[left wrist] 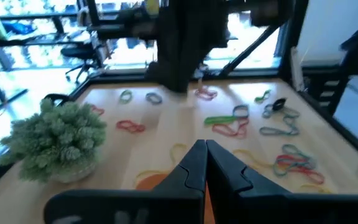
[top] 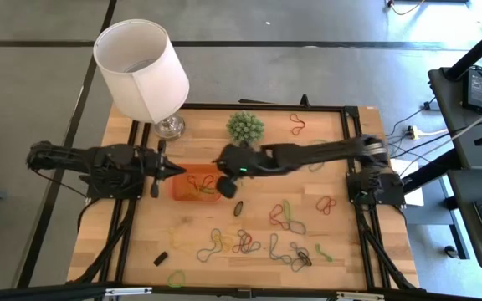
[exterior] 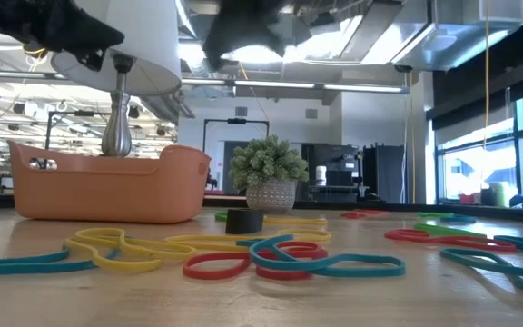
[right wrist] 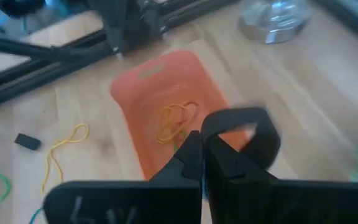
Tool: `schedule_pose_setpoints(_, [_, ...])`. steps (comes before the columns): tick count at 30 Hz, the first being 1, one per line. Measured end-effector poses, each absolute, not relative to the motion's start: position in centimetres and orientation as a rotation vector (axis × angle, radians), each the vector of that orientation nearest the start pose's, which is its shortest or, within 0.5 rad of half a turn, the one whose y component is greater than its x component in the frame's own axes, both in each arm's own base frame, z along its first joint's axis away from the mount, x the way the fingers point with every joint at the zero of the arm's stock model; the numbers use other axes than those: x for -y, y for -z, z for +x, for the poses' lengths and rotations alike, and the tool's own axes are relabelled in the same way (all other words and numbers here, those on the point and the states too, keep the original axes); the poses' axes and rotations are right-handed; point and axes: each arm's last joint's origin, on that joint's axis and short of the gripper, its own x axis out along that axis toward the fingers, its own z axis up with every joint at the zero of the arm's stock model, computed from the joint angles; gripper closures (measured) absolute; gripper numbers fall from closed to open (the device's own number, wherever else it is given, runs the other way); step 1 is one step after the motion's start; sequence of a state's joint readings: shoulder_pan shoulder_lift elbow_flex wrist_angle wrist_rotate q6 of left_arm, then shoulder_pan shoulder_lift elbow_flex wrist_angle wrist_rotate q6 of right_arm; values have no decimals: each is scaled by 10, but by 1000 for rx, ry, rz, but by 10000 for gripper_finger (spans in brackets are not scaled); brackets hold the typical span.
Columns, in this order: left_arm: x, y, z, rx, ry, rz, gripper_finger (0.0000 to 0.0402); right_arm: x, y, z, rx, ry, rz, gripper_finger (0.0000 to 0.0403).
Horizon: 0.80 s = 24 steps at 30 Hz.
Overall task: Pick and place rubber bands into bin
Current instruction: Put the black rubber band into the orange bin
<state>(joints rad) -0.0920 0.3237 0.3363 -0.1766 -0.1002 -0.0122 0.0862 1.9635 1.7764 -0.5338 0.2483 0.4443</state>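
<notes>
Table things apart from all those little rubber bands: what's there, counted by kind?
Lamp: 1
Potted plant: 1
Orange bin: 1
Small black pieces: 2, an oval one and a block
Robot arms: 2, left gripper, right gripper
Total: 7

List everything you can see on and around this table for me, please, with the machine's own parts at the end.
bin: one, orange, middle of the table toward the left, yellow and green bands lying inside it.
rubber bands: many, in green, red, yellow, blue and dark, loose across the near and right parts of the table.
lamp: one, white shade on a silvery base, far left corner.
potted plant: one, small and green, far middle.
small black pieces: two, one near the front left, one right of the bin.
table: one, pale wood with a black frame.
left gripper: one, dark, shut, at the bin's left end.
right gripper: one, dark, shut, above the bin's right end.
</notes>
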Motion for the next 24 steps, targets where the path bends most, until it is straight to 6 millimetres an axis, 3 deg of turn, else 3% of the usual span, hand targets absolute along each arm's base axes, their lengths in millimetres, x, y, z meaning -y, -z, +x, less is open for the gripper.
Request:
schedule_pose_setpoints(6, [0,-223,105,-161,4,-13,400,-13,-251,497,-830,245,332,403])
schedule_pose_setpoints(12, [-4,-222,105,-161,35,-25,400,-4,-206,527,-910,169,386,403])
schedule_pose_setpoints(18, [-5,-222,105,-162,41,-30,400,-2,-177,537,-963,162,396,399])
schedule_pose_setpoints(24, [-7,-221,105,-174,46,-34,400,-2,-166,533,-1041,183,394,357])
